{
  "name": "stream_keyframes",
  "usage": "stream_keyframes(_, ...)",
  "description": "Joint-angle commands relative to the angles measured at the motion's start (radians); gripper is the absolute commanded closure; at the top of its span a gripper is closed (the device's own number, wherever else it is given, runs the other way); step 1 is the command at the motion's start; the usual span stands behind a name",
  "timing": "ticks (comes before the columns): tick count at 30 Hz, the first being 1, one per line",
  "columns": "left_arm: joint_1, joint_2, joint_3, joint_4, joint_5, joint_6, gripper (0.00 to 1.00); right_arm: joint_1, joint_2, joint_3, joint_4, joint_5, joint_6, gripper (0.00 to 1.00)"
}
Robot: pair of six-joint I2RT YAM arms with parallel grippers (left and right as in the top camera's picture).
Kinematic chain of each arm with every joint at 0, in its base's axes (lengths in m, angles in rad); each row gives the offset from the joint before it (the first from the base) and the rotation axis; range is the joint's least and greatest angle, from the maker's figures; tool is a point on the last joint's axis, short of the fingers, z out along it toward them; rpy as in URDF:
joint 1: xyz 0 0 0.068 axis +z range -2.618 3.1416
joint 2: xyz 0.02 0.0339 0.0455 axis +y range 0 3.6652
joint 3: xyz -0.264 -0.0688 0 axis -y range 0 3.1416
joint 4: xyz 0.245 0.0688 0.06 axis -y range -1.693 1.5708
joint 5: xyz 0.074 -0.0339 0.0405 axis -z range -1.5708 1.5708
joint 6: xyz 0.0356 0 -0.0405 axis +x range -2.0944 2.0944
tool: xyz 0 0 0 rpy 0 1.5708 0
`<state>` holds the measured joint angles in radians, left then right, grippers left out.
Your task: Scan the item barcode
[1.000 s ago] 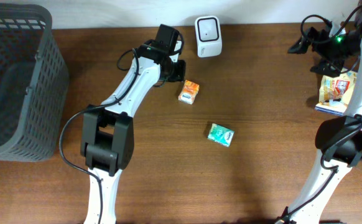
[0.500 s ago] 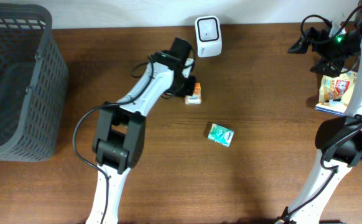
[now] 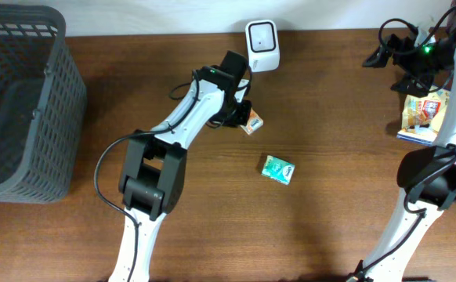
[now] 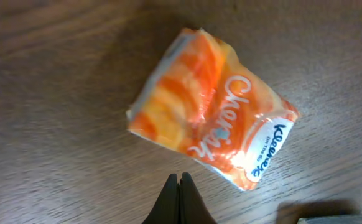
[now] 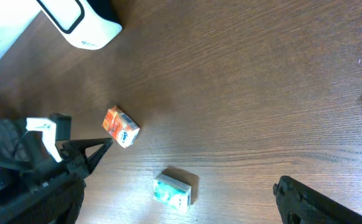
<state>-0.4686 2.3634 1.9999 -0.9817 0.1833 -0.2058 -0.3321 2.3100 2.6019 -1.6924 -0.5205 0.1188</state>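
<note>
Orange pack (image 3: 251, 121) nudged right; left gripper (image 4: 181, 178) closed

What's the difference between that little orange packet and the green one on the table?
The small orange plastic-wrapped packet lies at the tip of the shut left claw; the small green plastic-wrapped packet lies alone. The orange packet is nearer the white box-shaped scanner than the green packet. Both lie flat on the brown wooden table, neither held.

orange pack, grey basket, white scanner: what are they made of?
Orange pack: probably thin glossy plastic film; it wrinkles and glints. Grey basket: likely moulded matte plastic, with open mesh walls. White scanner: apparently a smooth hard plastic shell.
</note>
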Motion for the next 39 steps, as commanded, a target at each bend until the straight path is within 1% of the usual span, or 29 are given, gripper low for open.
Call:
stream_keyframes(1, -0.006, -0.057, 0.026, 0.031, 0.0, -0.01, 1.0, 0.005, -0.011, 0.013, -0.002, 0.01, -0.014, 0.02)
stream_keyframes(8, -0.014, -0.029, 0.023, 0.114, 0.001, -0.009, 1.0, 0.005, -0.011, 0.013, -0.002, 0.01, -0.014, 0.02)
stream_keyframes(16, -0.014, -0.023, 0.029, 0.105, 0.001, -0.009, 1.0, 0.005, -0.011, 0.013, -0.003, 0.01, -0.014, 0.02)
stream_keyframes(20, -0.029, 0.0, 0.002, 0.108, 0.0, -0.009, 1.0, 0.005, -0.011, 0.013, -0.002, 0.01, -0.014, 0.02)
stream_keyframes(26, -0.032, 0.018, -0.025, 0.086, -0.122, -0.01, 1.0, 0.005, -0.011, 0.013, -0.003, 0.01, -0.014, 0.02)
stream_keyframes(33, -0.034, 0.067, -0.025, 0.091, -0.132, -0.009, 1.0, 0.005, -0.011, 0.013, -0.002, 0.01, -0.014, 0.02)
stream_keyframes(39, -0.032, 0.084, -0.025, 0.072, -0.238, -0.01, 1.0, 0.005, -0.011, 0.013, -0.003, 0.01, -0.014, 0.02)
